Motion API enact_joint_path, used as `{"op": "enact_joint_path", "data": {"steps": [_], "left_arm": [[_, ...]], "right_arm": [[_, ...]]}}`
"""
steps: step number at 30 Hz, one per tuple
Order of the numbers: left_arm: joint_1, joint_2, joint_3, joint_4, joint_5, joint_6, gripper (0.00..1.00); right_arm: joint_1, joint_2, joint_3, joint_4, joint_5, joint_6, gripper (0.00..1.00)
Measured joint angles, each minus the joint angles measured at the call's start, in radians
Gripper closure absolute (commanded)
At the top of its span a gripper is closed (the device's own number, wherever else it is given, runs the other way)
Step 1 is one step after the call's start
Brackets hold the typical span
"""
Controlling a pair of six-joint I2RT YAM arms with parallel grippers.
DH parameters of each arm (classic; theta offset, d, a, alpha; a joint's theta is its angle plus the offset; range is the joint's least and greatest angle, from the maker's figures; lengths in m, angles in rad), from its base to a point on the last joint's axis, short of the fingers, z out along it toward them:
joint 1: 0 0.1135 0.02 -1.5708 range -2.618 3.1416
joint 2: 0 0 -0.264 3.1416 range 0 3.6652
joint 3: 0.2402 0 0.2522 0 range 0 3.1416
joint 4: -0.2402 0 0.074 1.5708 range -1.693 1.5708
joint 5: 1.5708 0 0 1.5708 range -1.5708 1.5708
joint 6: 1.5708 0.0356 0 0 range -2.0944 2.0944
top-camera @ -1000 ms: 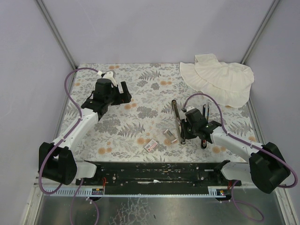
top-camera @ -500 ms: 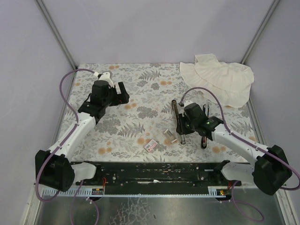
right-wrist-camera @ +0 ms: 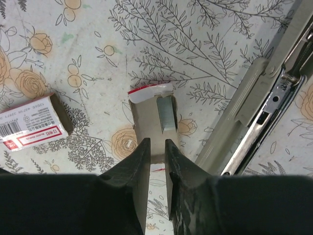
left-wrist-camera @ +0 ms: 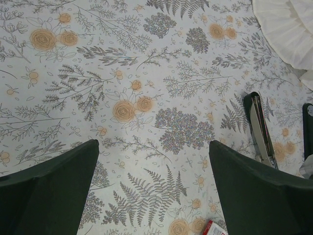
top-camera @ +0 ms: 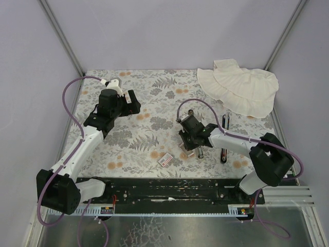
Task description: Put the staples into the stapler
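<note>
The table [top-camera: 154, 82] wears a flowered cover, and a rumpled white cloth [top-camera: 239, 88] lies at its 1 o'clock corner, well apart from the work. The left gripper [left-wrist-camera: 154, 147] hovers over bare cover at about 10 o'clock, its jaws spread wide with nothing between them; from its camera the stapler shows off at 3 o'clock. The right gripper [right-wrist-camera: 156, 149] is low over the small things at about 5 o'clock from the table's middle. Its fingers stand almost together with only a thin slit, and I cannot tell whether they pinch anything. The stapler [right-wrist-camera: 244, 112] lies on the cover with its top swung back and the metal channel bared, just beside the gripper at its 2 o'clock. The sleeve [right-wrist-camera: 32, 128] of the little box, white with a red label, lies by itself at the gripper's 9 o'clock, so the box is already apart. The tray [right-wrist-camera: 146, 122] sits straight ahead at 12 o'clock, its near end running under the fingertips. The staples [right-wrist-camera: 167, 113], one short silver strip, rest inside the tray along its right wall. By my reckoning the opening work is done and the loading proper is not: the strip must be lifted out, laid in the channel, and the stapler shut.
</note>
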Motion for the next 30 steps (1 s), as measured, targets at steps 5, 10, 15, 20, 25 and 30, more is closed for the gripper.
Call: {"op": "enact_joint_path", "data": {"steps": [5,10,15,20,25,30], "left_arm": [[0.0,0.0,0.0,0.0,0.0,0.0,0.06],[0.0,0.0,0.0,0.0,0.0,0.0,0.06],[0.0,0.0,0.0,0.0,0.0,0.0,0.06],[0.0,0.0,0.0,0.0,0.0,0.0,0.06],[0.0,0.0,0.0,0.0,0.0,0.0,0.06],[0.0,0.0,0.0,-0.001,-0.001,0.0,0.06]], "right_arm": [[0.0,0.032,0.018,0.016,0.003,-0.019,0.73],[0.002,0.052,0.025,0.026,0.003,-0.03,0.74],[0.005,0.08,0.03,0.034,0.003,-0.038,0.78],[0.006,0.11,0.031,0.039,0.008,-0.047,0.82],[0.007,0.126,0.033,0.04,0.026,-0.056,0.87],[0.007,0.137,0.04,0.048,0.029,-0.06,1.0]]}}
